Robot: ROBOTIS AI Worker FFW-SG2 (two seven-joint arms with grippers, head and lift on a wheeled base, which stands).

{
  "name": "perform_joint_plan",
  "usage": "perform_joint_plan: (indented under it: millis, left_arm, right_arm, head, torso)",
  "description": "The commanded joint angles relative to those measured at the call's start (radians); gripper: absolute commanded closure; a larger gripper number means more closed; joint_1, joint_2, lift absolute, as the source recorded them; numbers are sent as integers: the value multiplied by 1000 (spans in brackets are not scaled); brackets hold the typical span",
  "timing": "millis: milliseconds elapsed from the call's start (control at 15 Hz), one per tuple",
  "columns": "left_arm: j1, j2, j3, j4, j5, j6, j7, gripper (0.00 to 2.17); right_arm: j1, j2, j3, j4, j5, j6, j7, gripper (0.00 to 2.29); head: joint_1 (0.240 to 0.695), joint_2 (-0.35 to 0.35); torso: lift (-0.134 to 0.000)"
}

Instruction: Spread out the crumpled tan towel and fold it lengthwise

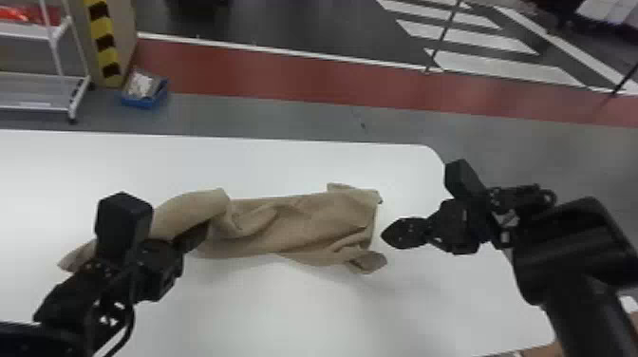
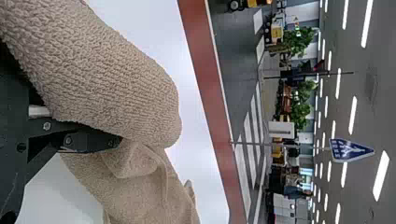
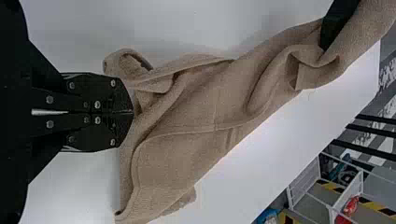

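Tan towel (image 1: 304,223) runs rumpled, roughly parallel to the bench's (image 1: 285,308) far edge. Toward the right edge, the right claw (image 1: 385,235) is closed, empty; the left claw (image 1: 199,234) holds the cloth.

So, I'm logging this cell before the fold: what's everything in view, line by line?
terry-cloth towel: one, tan, crumpled on the table
smooth-topped table: one, white, under the towel
metal-framed rack: one, white, beyond the table, far left
shallow open box: one, blue, on the floor by the rack
upright panel with striped tape: one, tan with yellow and black, beside the rack
painted floor band: one, red, beyond the table
triangular sign: one, blue and white, on a background pole
leafy plants: several, green, background
left gripper: one, black, at the towel's left part
right gripper: one, black, shut, near the towel's right end
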Motion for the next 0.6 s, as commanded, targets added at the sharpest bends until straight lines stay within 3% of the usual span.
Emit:
perform_joint_plan:
  millis: [0,333,533]
  left_arm:
    - [-1,-3,-2,2,0,0,0,1376]
    - [2,-3,0,0,0,0,0,1376]
    - [-1,-3,-2,2,-1,0,2,1376]
  right_arm:
    - [3,10,-14,-8,-33,123,6,1261]
    - [17,14,-56,-92,-116,366,6,765]
    - [23,14,-43,-108,-113,390,6,761]
  head:
    - [695,-300]
    - [695,-311]
    - [695,-312]
  torso:
    - [-120]
    - [-120]
    - [-120]
